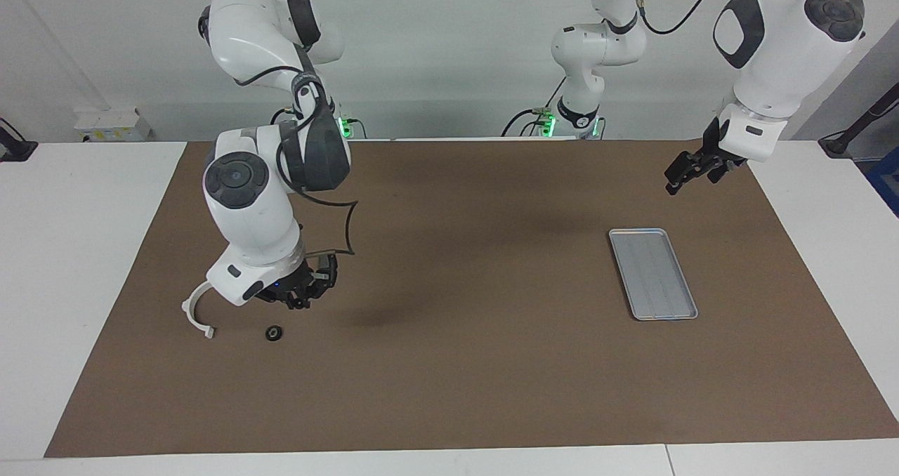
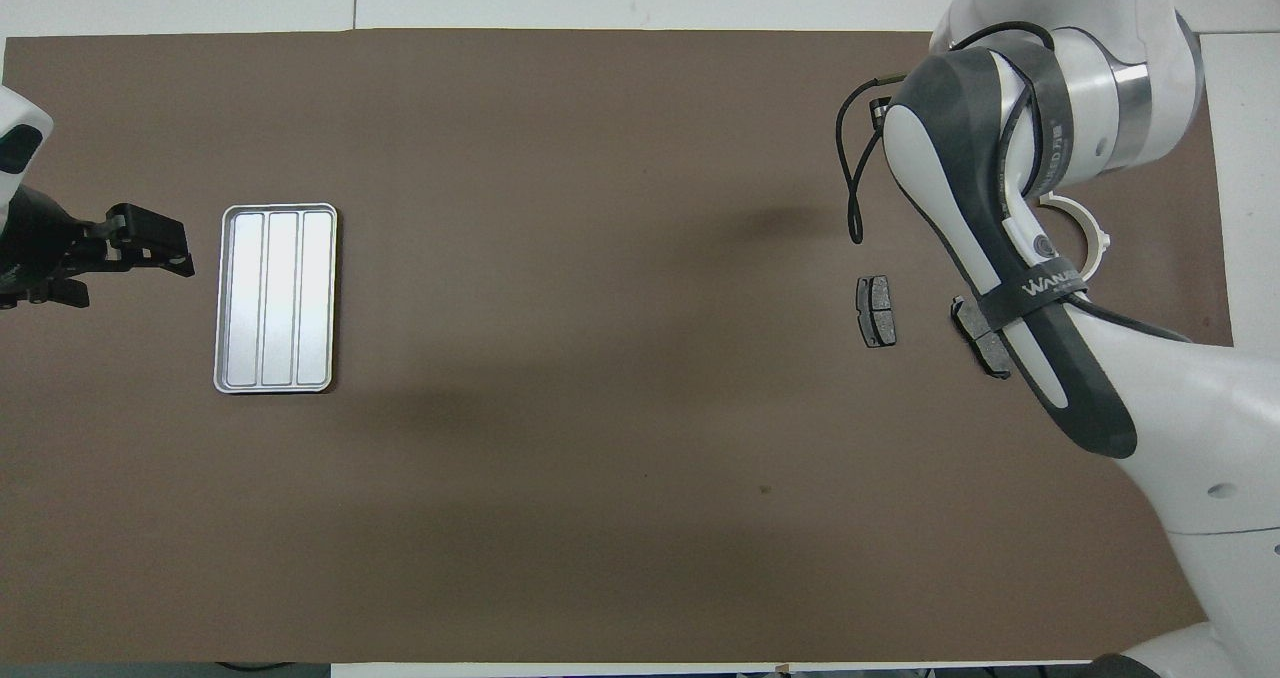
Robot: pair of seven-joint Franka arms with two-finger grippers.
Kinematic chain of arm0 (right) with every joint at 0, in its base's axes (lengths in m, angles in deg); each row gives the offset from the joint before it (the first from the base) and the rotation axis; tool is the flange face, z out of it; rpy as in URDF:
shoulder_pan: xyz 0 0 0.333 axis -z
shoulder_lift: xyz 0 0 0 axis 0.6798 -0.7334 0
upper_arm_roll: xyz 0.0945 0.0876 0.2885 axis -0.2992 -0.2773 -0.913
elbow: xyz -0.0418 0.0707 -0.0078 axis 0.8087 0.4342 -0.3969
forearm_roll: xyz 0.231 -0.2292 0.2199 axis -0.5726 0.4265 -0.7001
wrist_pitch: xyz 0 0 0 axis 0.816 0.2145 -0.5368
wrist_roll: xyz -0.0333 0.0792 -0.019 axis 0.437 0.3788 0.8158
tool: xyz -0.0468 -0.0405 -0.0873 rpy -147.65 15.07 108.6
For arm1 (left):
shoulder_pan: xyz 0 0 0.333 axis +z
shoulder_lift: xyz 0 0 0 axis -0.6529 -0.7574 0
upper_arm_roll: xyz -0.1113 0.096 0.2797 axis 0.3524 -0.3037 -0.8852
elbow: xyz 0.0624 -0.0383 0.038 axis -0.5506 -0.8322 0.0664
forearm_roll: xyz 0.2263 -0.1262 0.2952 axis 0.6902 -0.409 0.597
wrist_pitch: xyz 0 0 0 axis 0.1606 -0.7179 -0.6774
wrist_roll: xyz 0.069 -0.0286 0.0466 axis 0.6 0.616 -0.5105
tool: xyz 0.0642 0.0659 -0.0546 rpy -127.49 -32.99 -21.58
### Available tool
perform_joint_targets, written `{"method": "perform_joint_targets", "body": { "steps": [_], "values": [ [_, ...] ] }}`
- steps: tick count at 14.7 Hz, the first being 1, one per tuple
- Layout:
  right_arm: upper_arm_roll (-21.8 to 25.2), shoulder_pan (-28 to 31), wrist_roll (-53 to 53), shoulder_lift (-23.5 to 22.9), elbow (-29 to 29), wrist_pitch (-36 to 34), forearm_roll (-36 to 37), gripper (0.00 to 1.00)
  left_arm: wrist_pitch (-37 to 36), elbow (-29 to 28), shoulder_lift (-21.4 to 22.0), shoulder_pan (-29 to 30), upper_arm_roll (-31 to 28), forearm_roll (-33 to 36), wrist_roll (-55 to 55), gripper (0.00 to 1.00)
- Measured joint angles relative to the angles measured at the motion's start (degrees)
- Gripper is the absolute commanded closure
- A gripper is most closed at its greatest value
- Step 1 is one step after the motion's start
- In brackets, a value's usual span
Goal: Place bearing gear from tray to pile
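Right pincer (image 1: 298, 303) shut on something above bearing gear (image 1: 274, 333), beside bracket (image 1: 194, 309)

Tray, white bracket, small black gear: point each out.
tray (image 1: 653, 274): facing view, ridged floor.
white bracket (image 1: 194, 314): facing view, curved band.
small black gear (image 1: 274, 333): facing view, its top face.

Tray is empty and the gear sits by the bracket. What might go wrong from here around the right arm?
1. The right gripper hangs shut on something, well above the bearing gear; a drop from there might knock that small round part away.
2. Its wrist covers one end of the white bracket; a low swing may drag it.
3. The cable loop by the wrist might snag a brake pad.
The left gripper waits open near the tray.
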Motion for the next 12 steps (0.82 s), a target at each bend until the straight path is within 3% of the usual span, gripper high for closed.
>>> {"method": "perform_joint_targets", "body": {
  "steps": [4,12],
  "values": [
    [0.0,1.1,0.1,2.5,-13.0,15.4,-1.3,1.00,0.0,0.0,0.0,0.0,0.0,0.0,0.0,0.00],
    [0.3,2.4,0.3,2.9,-26.2,29.3,-1.3,1.00,0.0,0.0,0.0,0.0,0.0,0.0,0.0,0.00]
  ]
}}
